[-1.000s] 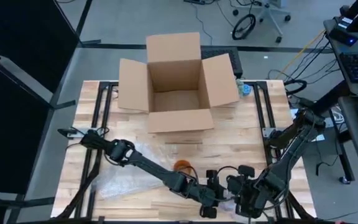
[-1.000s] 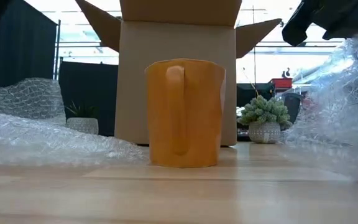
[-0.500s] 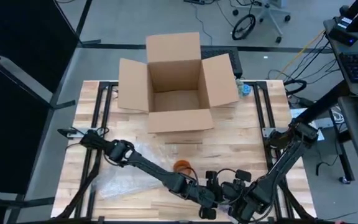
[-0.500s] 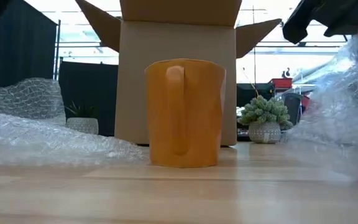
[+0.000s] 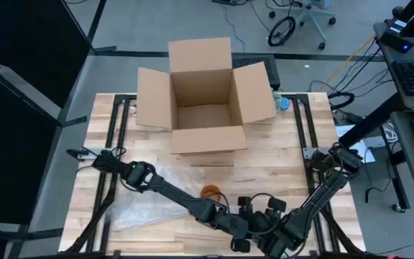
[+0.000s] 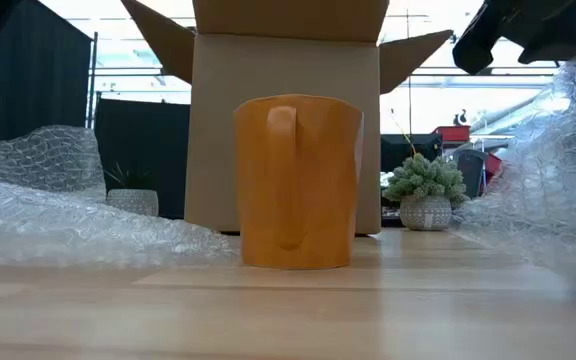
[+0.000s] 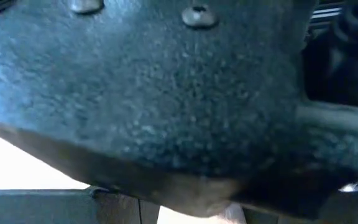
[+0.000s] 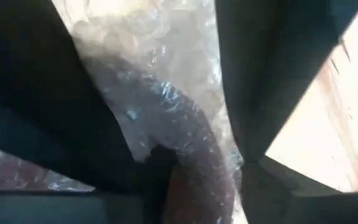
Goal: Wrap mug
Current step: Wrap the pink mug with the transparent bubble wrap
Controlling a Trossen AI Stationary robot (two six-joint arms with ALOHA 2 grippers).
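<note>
The orange mug stands upright on the wooden table, in front of the box, with its handle toward the near edge. It also shows from above as the mug. Clear bubble wrap lies spread on the table to the mug's left. More of the wrap rises at the mug's right, off the table. My right gripper is at the near edge, shut on the bubble wrap. My left gripper is close beside it; its own wrist view is blocked by a dark surface. My right gripper pinches a bunched part of the bubble wrap between its two fingers, several crumpled layers together. The wrap runs on past the fingers, and in the low view it hangs raised at the mug's right.
An open cardboard box stands at the table's far middle, flaps spread. A small potted plant sits at the far right beside it. Bare wood lies between mug and box. Both arms crowd the near edge.
My right gripper has gone a little toward the table's left edge, closer to my left gripper, and its arm has straightened along the right side. The mug has stayed where it was.
</note>
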